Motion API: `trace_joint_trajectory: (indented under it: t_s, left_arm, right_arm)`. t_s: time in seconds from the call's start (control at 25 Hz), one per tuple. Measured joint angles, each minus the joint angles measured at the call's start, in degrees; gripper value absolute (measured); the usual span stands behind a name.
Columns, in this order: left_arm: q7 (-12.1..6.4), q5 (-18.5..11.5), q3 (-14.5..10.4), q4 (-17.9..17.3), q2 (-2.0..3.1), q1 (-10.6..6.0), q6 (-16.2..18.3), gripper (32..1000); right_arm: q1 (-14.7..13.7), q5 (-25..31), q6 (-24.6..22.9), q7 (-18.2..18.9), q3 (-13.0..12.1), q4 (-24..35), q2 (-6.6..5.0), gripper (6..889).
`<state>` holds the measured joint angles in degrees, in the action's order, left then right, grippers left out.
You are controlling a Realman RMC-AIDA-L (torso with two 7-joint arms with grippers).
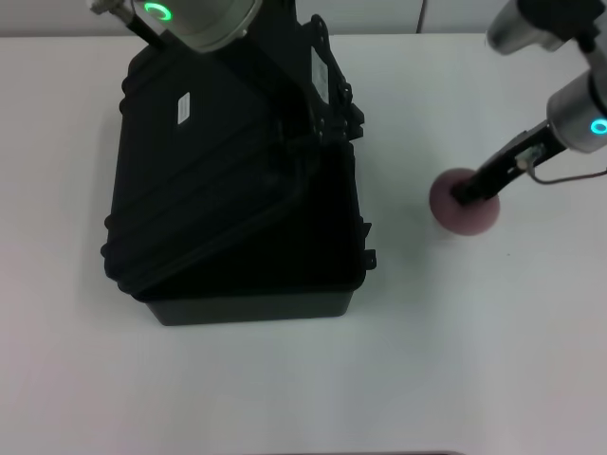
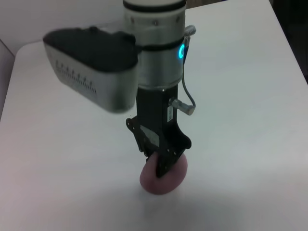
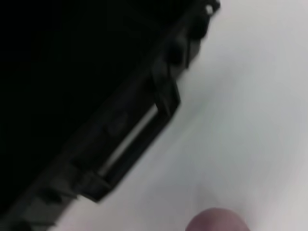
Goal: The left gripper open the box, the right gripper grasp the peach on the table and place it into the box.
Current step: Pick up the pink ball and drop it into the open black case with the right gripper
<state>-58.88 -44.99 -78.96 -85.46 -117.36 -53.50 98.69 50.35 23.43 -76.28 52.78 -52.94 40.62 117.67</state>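
The black box (image 1: 256,301) stands left of centre on the white table (image 1: 455,360), its lid (image 1: 199,161) tilted up over the dark inside. My left arm (image 1: 194,21), with its green ring light, reaches down to the lid's far edge; the left gripper itself is in view. To the right of the box, the pink peach (image 1: 471,221) is held up off the table. My right gripper (image 1: 467,194) comes down on its top and is closing on it. The left wrist view shows that right gripper (image 2: 162,166) pressed into the peach (image 2: 167,182). In the right wrist view, the box wall (image 3: 72,72) looms beside the peach (image 3: 216,221).
Latches (image 1: 332,90) stick out on the lid's right side, and small catches (image 1: 368,256) on the box's right wall face the peach. A side handle (image 3: 144,130) shows in the right wrist view. White table lies between box and peach and in front of both.
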Motion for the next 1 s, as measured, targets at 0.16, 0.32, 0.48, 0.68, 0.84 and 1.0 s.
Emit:
trace_joint_trajectory:
  t_s: [0.16,0.32,0.48,0.68,0.84,1.0]
  left_arm:
    - [-0.01,0.0,0.0,0.1,0.0,0.04,-0.1,91]
    - [-0.05,0.0,0.1,0.1,0.01,0.19,-0.2,91]
    - [-0.08,0.0,-0.1,0.1,0.02,0.23,-0.5,91]
    - [-0.16,0.0,-0.1,0.1,0.03,0.24,-0.6,92]
    - [-0.25,0.0,-0.1,0.1,0.03,0.12,-0.6,92]
    - [-0.26,0.0,-0.1,0.3,0.03,-0.3,-0.6,92]
  right_arm:
    - [-2.8,4.6,-4.1,0.2,0.0,7.9,0.0,139]
    - [-4.6,9.9,-6.2,0.2,0.0,13.5,-0.07,99]
    - [-5.3,17.5,-7.3,1.5,-0.1,14.7,-0.48,93]
    - [-5.2,25.5,-7.6,5.6,1.1,12.4,-0.79,92]
    - [-3.8,29.7,-6.1,11.2,2.5,4.5,-1.02,93]
    - [-1.0,31.1,-2.4,17.2,4.4,-4.3,-1.56,95]
